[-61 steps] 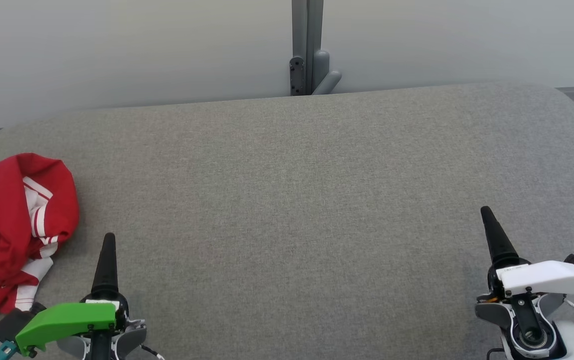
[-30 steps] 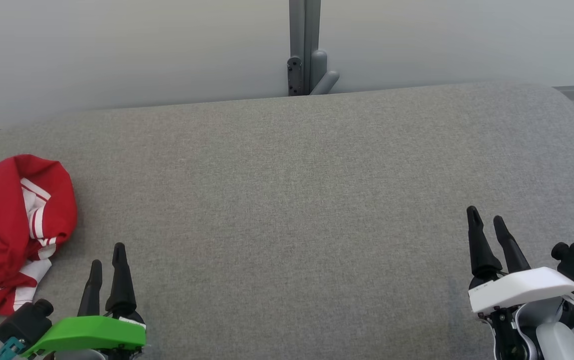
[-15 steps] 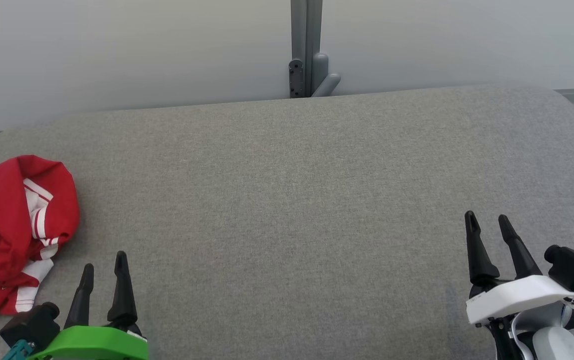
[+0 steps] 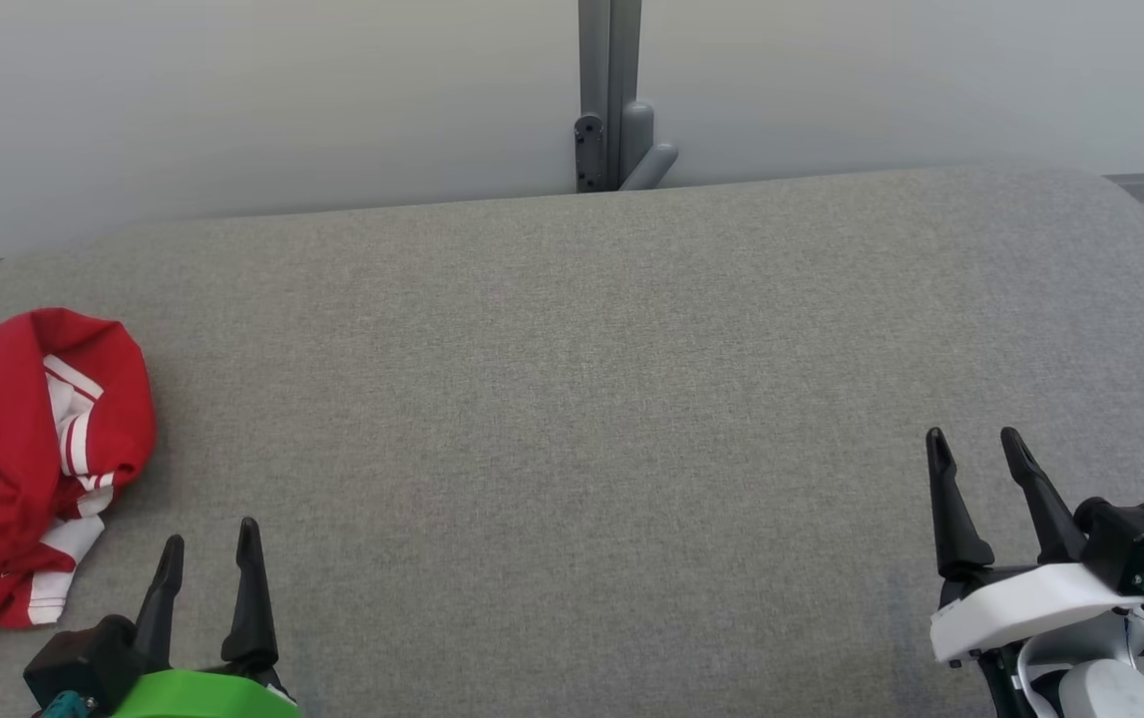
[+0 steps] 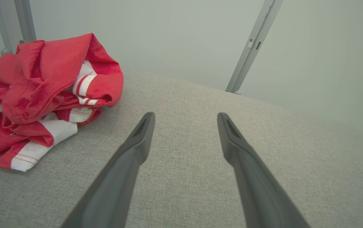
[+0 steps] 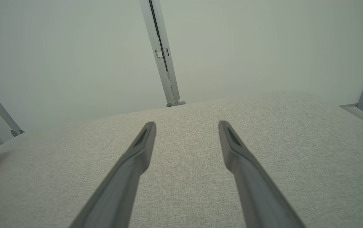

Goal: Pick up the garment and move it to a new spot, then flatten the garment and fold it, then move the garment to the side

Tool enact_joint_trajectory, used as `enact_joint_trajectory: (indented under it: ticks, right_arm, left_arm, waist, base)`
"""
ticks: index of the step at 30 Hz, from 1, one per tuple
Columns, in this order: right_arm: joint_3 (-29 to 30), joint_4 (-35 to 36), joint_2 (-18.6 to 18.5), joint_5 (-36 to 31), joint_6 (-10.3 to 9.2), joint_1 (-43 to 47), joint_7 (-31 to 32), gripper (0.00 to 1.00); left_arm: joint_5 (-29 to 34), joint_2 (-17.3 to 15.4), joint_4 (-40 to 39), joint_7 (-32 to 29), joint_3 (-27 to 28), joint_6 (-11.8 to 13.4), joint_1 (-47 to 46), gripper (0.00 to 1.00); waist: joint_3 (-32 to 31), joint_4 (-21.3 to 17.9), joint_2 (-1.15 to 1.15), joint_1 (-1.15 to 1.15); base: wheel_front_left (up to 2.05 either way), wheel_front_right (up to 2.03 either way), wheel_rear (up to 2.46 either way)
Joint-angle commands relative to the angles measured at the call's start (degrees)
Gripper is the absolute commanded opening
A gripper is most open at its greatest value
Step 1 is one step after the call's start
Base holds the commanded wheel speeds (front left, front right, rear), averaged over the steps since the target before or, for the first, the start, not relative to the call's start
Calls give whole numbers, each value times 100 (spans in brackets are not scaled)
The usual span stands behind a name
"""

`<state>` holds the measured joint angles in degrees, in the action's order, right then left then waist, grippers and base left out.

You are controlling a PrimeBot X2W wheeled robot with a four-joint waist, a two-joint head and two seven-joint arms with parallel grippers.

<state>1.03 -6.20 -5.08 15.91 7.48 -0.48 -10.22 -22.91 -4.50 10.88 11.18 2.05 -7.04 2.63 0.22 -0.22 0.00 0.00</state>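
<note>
Before me lies a wide grey woven-fabric surface [image 4: 572, 399] with rounded far corners, softly and evenly lit. Behind it I see a pale matte wall panel [image 4: 232, 100], divided by a grey metal upright post [image 4: 609, 80] with a small grey hook [image 4: 649, 165] at its foot.

The head camera looks forward and down across the grey tabletop [image 4: 572, 399] to the wall [image 4: 232, 100]. Each wrist camera sits low, near that surface, looking along the left claw [image 5: 186, 115] or right claw [image 6: 186, 124] toward that wall. All share the garment [image 4: 23, 439] and tabletop.
</note>
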Motion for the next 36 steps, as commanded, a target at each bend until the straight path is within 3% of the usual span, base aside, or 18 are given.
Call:
enact_joint_trajectory:
  ticks: [1,36]
  right_arm:
    - [-7,66,-43,-127,1,29,-45,100]
    - [102,50,-18,-1537,2,370,-483,100]
  left_arm:
    - [143,-65,-56,30,11,-15,42,100]
    - [1539,-175,82,391,53,-44,342,100]
  waist:
    - [2,-3,0,0]
    - [-28,8,0,0]
  base:
    - [0,0,0]
    - [0,0,0]
